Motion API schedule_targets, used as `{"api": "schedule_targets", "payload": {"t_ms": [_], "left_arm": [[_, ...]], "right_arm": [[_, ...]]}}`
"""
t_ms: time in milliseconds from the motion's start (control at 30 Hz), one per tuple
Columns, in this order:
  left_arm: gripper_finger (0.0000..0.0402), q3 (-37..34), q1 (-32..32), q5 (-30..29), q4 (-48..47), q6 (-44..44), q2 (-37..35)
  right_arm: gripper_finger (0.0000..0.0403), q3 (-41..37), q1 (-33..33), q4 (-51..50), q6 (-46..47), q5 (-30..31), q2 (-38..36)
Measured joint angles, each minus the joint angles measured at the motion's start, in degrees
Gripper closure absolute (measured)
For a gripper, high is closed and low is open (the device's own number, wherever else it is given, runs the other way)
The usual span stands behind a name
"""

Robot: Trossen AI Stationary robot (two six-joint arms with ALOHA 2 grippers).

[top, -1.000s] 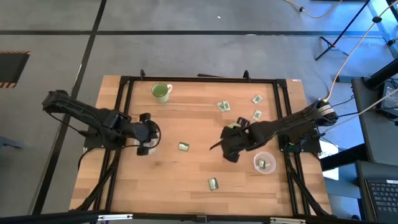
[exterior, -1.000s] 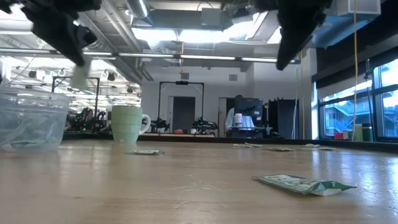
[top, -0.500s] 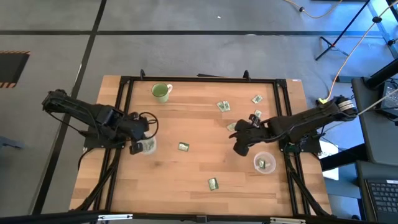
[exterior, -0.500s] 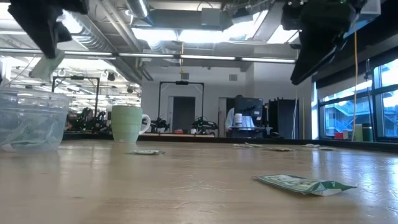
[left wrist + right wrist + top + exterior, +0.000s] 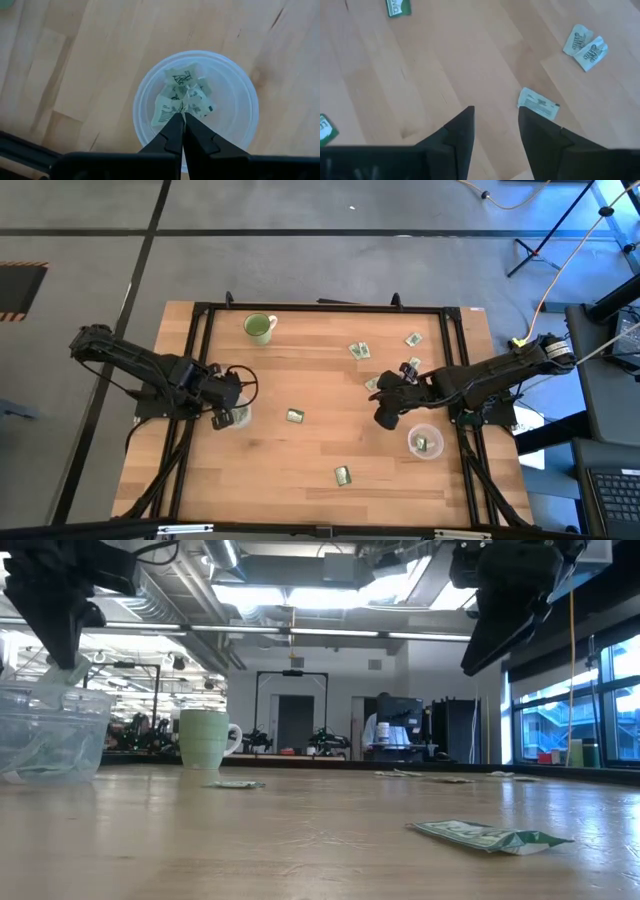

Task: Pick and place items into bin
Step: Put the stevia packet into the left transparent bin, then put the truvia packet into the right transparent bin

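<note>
Seen from above, the left hand (image 5: 222, 393) is held over a clear bin (image 5: 236, 416) at the bench's (image 5: 300, 470) left side, while the right hand (image 5: 388, 412) is poised near a second clear bin (image 5: 424, 442) holding a packet; loose packets (image 5: 360, 351) are scattered across the right half and a mug (image 5: 259, 328) stands at the far edge. In the low view, a packet (image 5: 478, 835) lies flat and crinkled in the foreground, and another (image 5: 58, 675) hangs from the left hand just above the bin's (image 5: 50, 732) rim. In the left wrist view, the fingers (image 5: 172, 134) are pressed together on a packet (image 5: 188, 100) over the bin (image 5: 245, 110), where several packets already lie. In the right wrist view, the fingers (image 5: 460, 131) are spread, empty, above a packet (image 5: 538, 103) on the bench. The packets are judged light, thin, limp and slippery, best pinched at an edge or corner.
</note>
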Motion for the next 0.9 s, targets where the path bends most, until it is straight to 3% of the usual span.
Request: {"api": "schedule_targets", "payload": {"t_ms": [433,667,767,900], "left_arm": [[0.0341,0.03,0.00,0.47,0.10,1.81,2.13],[0.0335,5.82,0.00,-0.17,-2.18,2.85,1.91],[0.0336,8.32,-0.01,-2.46,0.81,5.98,1.91],[0.0336,9.03,0.00,-7.29,11.65,15.33,2.25]], "right_arm": [[0.0248,0.00,0.00,0.24,-0.07,0.00,0.02],[0.0248,0.00,0.00,0.37,-0.26,0.01,0.02],[0.0248,0.00,0.00,0.35,-0.27,0.00,0.02],[0.0248,0.00,0.00,0.39,-0.47,0.55,0.04]]}}
